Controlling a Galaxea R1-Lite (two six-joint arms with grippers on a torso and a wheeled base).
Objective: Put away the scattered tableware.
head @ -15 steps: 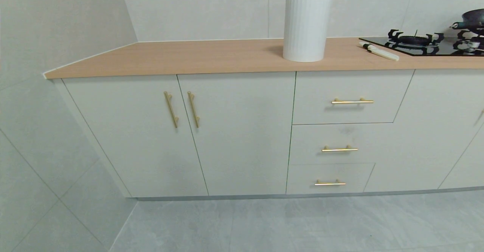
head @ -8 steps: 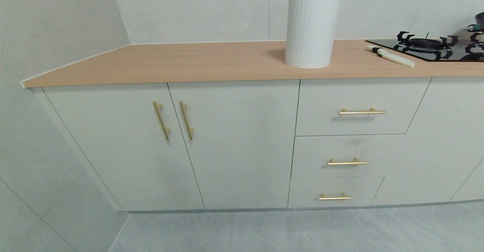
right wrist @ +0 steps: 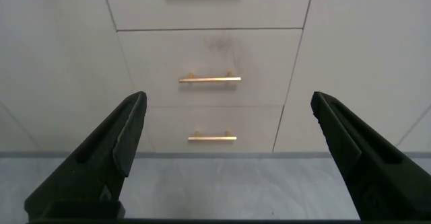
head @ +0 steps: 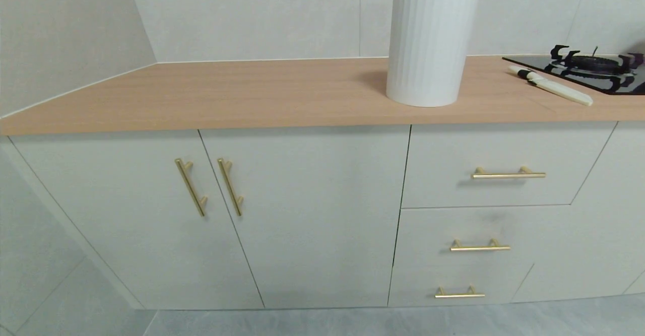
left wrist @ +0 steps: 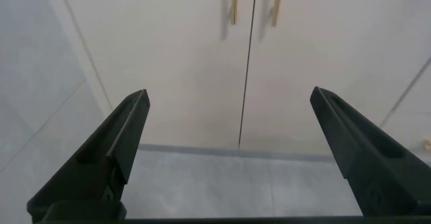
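The head camera has drawn closer to the cabinet since a second ago, so the whole scene sits larger and lower in view; the things on the counter keep their places relative to one another. The knife (head: 552,85) lies flat on the wooden countertop (head: 252,94), just beside the front corner of the black stove (head: 589,66) and near the tall white ribbed container (head: 429,44), which stands upright.

The left gripper (left wrist: 229,97) has its fingers spread wide and holds nothing; it faces the lower part of the double cabinet doors (left wrist: 249,62), close to the floor. The right gripper (right wrist: 229,100) is likewise spread wide and holds nothing, and it faces the stacked drawers (right wrist: 209,56). The knife is up on the counter, well apart from both grippers.
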